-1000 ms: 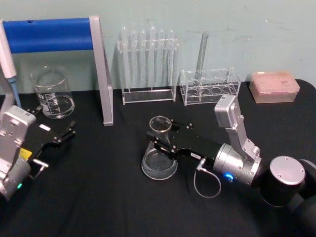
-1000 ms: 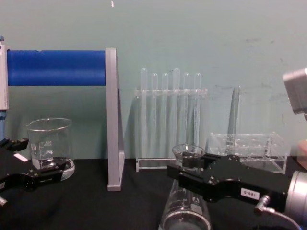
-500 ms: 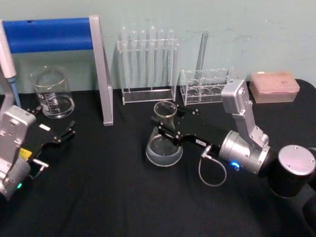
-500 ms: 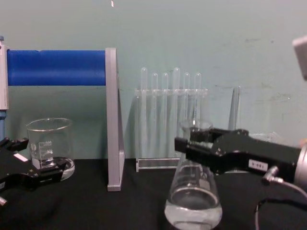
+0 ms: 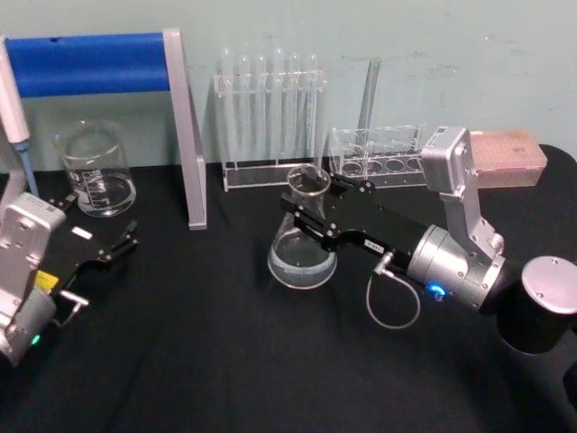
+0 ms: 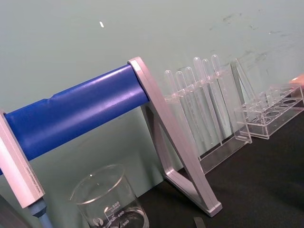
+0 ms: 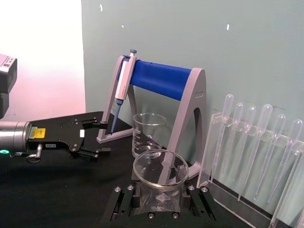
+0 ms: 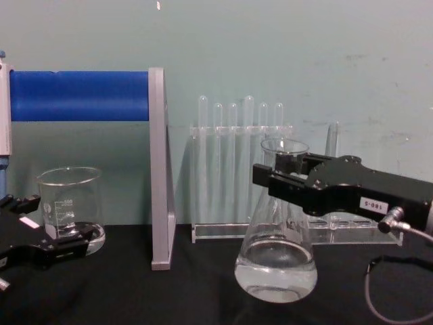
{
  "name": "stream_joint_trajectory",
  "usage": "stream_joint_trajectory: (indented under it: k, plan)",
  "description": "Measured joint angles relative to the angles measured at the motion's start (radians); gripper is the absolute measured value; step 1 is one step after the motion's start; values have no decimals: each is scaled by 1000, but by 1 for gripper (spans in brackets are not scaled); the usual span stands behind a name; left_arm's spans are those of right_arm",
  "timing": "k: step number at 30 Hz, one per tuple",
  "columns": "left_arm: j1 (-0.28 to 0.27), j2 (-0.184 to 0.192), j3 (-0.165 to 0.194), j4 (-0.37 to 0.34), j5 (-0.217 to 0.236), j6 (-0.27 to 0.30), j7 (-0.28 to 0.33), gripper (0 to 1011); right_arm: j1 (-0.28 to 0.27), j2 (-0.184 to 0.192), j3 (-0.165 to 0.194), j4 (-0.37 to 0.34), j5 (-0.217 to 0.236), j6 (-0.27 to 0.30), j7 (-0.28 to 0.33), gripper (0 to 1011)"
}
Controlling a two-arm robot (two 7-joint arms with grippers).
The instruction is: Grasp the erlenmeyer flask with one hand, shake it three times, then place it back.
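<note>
1. Looking down from the head camera, the right gripper (image 5: 309, 213) reaches in from the right over the black table (image 5: 225, 361). Its jaws are clamped on the neck of the flask (image 5: 302, 260), just under the lip. The flask sits close to upright, mid-table, in front of the tube rack (image 5: 269, 117). The left gripper (image 5: 97, 224) rests at the table's left side with its jaws spread and nothing between them. It lies near the beaker (image 5: 95, 171) and the blue-barred stand (image 5: 99, 63).
2. From the chest camera, the right gripper (image 8: 281, 177) comes in from the right edge, gripping the flask (image 8: 276, 264) at the neck. The flask is upright, with clear liquid pooled in its wide base. It may hang just off the table, but contact is hard to judge from here. The left gripper (image 8: 57, 223) shows low at the left, jaws apart, in front of the beaker (image 8: 67, 203).
3. From the left wrist camera, the beaker (image 6: 107, 199) stands below the stand (image 6: 80, 111), with the tube rack (image 6: 199, 99) farther off.
4. From the right wrist camera, the flask (image 7: 160, 176) is close up, mouth open, with a black finger pressed to each side of the neck. Beyond it are the beaker (image 7: 148, 133), a pipette (image 7: 122, 88) hung on the stand (image 7: 161, 83), and the open-jawed left gripper (image 7: 97, 138).
</note>
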Motion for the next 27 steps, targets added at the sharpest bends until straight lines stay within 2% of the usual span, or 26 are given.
stream_joint_trajectory:
  k: [27]
  plan:
    - [0, 0, 0, 0, 0, 0, 0, 1001, -1, -8, -7, -2, 4, 22, -13, 450]
